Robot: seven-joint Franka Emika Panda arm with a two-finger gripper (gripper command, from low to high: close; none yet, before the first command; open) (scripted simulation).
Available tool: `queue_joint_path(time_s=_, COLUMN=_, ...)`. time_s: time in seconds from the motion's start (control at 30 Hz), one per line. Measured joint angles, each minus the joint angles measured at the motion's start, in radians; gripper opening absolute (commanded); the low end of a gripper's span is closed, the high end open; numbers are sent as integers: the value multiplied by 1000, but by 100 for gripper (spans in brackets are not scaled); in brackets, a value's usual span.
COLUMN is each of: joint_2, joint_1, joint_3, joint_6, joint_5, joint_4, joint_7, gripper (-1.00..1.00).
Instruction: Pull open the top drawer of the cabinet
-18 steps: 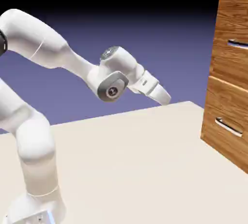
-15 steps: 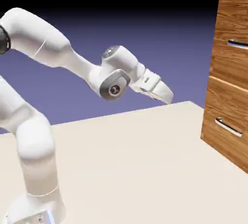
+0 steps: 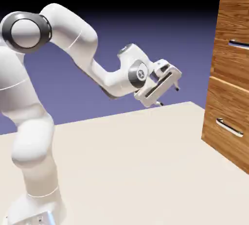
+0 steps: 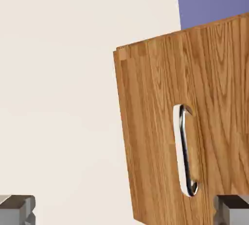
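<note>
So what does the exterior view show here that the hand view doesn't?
Only the exterior view shows the white arm, the whole open pincer apart from the cabinet, and the top drawer above a lower one. Only the hand view shows one silver handle close up, with the grey fingertips at the bottom edge. Both show the cabinet's wood and the pale table.

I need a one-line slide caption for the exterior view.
White arm's open hand hangs above the table, short of the closed top drawer.
</note>
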Motion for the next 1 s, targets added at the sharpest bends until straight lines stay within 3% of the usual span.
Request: queue_joint_path(time_s=1.0, joint_2=615, joint_1=-449, joint_3=622, joint_6=-120, joint_5=-1078, joint_4=581, joint_7=-1305, gripper=0)
